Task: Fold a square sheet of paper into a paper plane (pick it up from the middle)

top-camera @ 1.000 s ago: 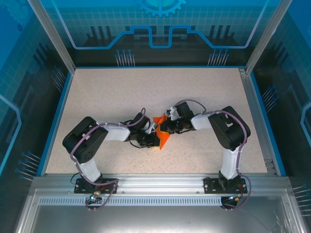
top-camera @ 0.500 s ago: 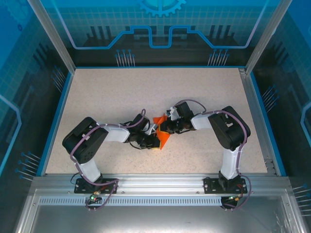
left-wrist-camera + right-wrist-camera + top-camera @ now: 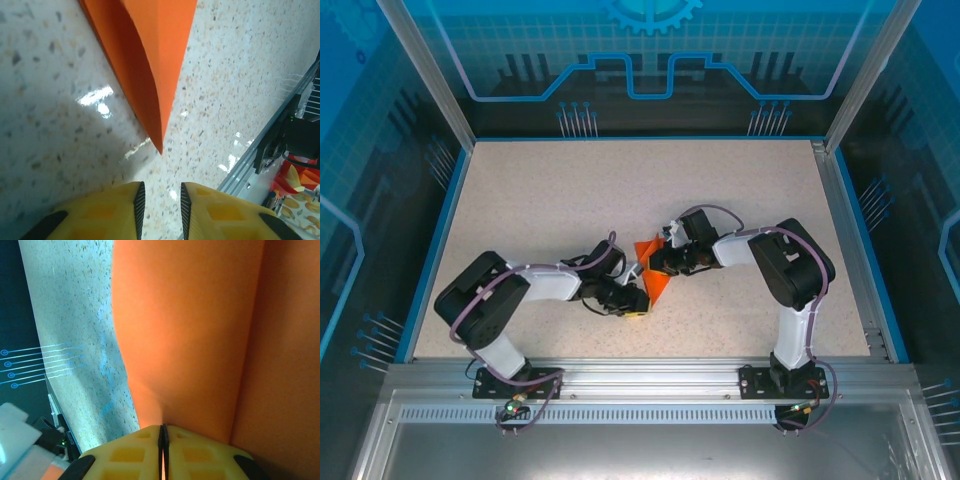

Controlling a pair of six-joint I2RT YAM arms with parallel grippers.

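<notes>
L gripper (image 3: pixel 160 196) has opened & backed off: jaws slightly parted, empty, just short of the tip of orange sheet (image 3: pixel 150 55). R gripper (image 3: pixel 162 432) pinches sheet (sole hold); fold may spring open or pivot.

orange paper (image 3: pixel 653 272) | folded, creased into sharp-tipped triangular flaps | one flap raised | centre of table (image 3: pixel 540 200)

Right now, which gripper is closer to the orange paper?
Right. The right gripper is clamped shut on the orange paper; the left gripper sits just short of its pointed tip, jaws slightly apart, not touching it.
</notes>
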